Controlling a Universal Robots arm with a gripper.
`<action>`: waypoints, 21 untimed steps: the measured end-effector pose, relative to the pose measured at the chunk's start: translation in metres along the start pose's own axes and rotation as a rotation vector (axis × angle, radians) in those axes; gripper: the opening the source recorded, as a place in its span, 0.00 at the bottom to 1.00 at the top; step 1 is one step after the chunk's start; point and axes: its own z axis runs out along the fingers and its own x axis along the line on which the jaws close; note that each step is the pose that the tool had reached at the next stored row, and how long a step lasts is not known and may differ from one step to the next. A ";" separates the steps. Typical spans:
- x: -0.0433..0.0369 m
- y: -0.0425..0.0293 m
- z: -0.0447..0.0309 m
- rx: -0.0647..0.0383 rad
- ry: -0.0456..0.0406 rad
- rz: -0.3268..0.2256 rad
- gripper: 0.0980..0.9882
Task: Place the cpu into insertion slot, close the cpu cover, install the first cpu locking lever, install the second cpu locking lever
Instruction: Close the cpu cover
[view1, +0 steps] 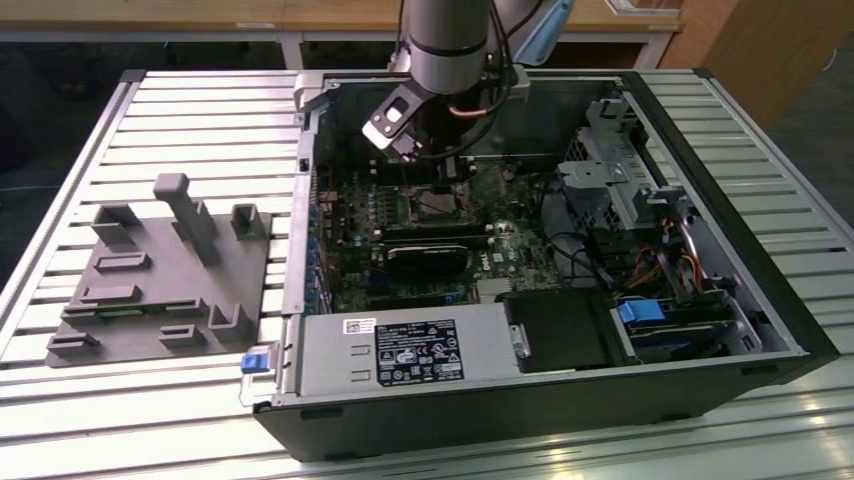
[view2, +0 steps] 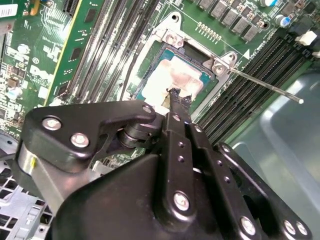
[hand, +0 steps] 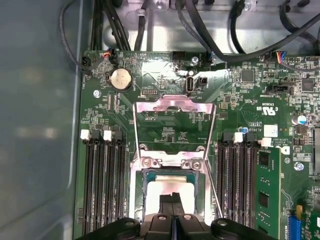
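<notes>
The cpu (hand: 165, 189), a silvery square with pale smears on top (view2: 177, 75), lies flat in the insertion slot (hand: 148, 176) on the green board. My gripper (hand: 174, 198) stands over it with its black fingers pressed together, and their tip (view2: 174, 94) rests on or just above the chip's near edge. The cpu cover (hand: 175, 106) is swung open beyond the socket, with board showing through its window. A thin locking lever (view2: 265, 85) sticks out free beside the socket. In the exterior view the gripper (view1: 445, 178) reaches down into the case above the socket (view1: 434, 206).
Long black memory slots (hand: 102, 185) (hand: 240, 180) flank the socket. A black heatsink block (view1: 427, 258), the power supply (view1: 400, 352) and the drive cage (view1: 617, 170) crowd the case. On the slatted table, at the exterior view's left, lies a grey fixture (view1: 174, 270).
</notes>
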 end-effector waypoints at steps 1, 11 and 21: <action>0.0001 0.0000 -0.0007 0.000 0.0001 0.000 0.01; 0.0003 0.0005 -0.0087 0.000 0.0003 0.000 0.01; 0.0005 0.0008 -0.0139 0.000 0.0002 0.000 0.01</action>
